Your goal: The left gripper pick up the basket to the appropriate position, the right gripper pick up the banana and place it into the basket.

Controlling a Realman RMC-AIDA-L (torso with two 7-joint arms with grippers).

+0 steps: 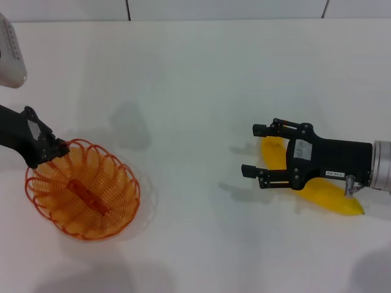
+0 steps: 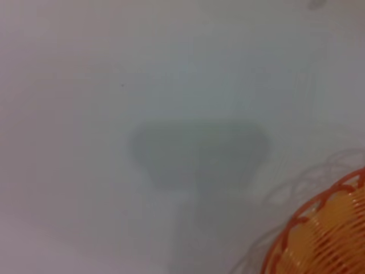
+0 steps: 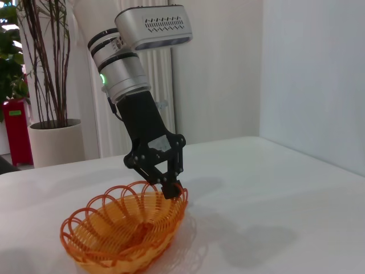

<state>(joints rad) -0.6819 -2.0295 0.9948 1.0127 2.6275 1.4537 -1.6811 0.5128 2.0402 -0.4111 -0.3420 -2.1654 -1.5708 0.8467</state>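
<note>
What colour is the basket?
Orange wire; the basket shows best in the right wrist view.

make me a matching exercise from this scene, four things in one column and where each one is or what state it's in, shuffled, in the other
Column one:
1. left pincer
2. right pincer
3. banana
4. basket

Column two:
A. lying on the white table, partly under a black pincer body
B. open, fingers spread above the yellow fruit
C. closing on a scalloped orange rim
D. holds no fruit, about to be gripped at its edge

Pairs: 1-C, 2-B, 3-A, 4-D
</note>
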